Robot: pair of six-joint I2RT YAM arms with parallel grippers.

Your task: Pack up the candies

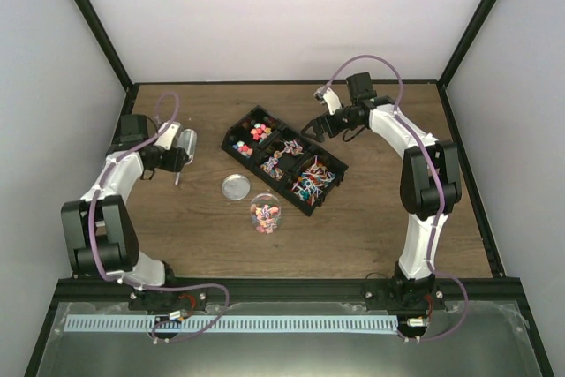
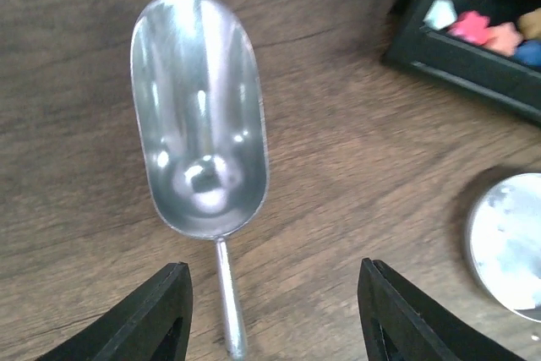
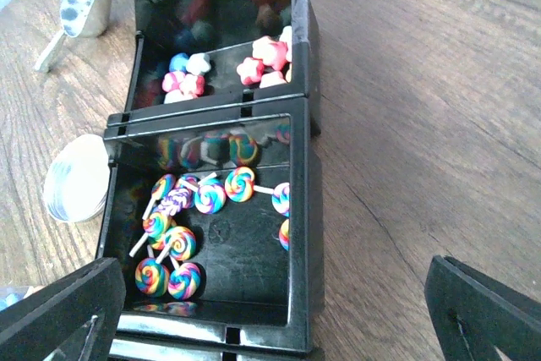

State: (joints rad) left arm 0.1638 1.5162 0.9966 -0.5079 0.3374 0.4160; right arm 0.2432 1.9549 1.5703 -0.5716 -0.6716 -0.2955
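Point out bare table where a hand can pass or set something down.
Free: the table between the black tray and the right arm, and the near strip in front of the jar. Crowded: lid, jar and scoop cluster left of the tray.

The left arm (image 1: 119, 170) and right arm (image 1: 399, 131) have white shells, bulky black joint housings (image 1: 97, 236), looping purple cables (image 1: 380, 60) and black wedge-shaped tool fingers (image 2: 161, 317).

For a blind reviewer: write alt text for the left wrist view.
An empty shiny metal scoop lies on the brown wooden table, its thin handle pointing down between the black fingers of the open left hand, untouched. A black compartment tray holding bright candies shows at top right, a round silver lid at the right edge.
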